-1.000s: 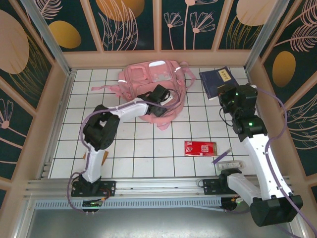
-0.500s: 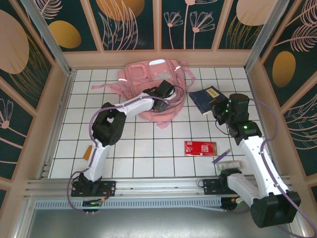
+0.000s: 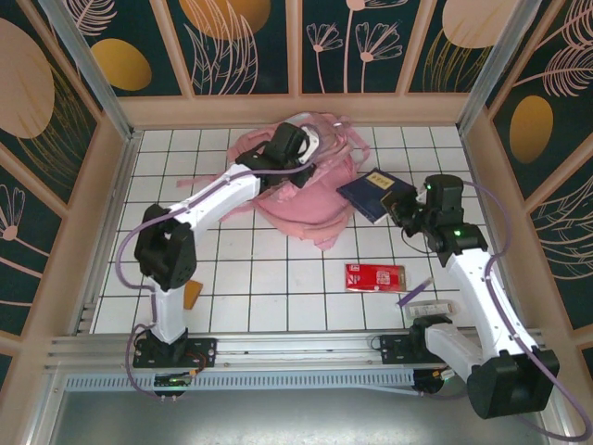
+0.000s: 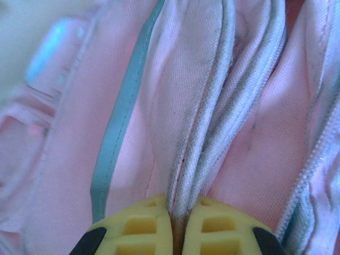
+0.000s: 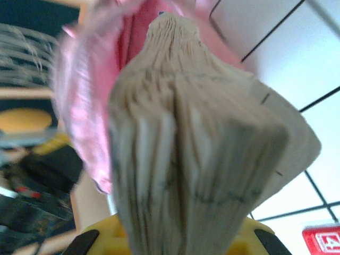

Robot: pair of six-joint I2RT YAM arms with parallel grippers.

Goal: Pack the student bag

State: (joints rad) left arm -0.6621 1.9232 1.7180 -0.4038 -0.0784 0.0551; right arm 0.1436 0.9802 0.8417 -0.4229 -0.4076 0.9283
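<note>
Bright even light, blurred wrist close-ups

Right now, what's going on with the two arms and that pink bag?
The left gripper is shut on a piped fabric edge of the pink student bag, pinching it near the bag's middle. The right gripper is shut on a dark blue book, held just right of the bag with its page edges aimed at what looks like the bag's opening. The book is not yet inside. A red packet lies unpacked on the tiled table.
</note>
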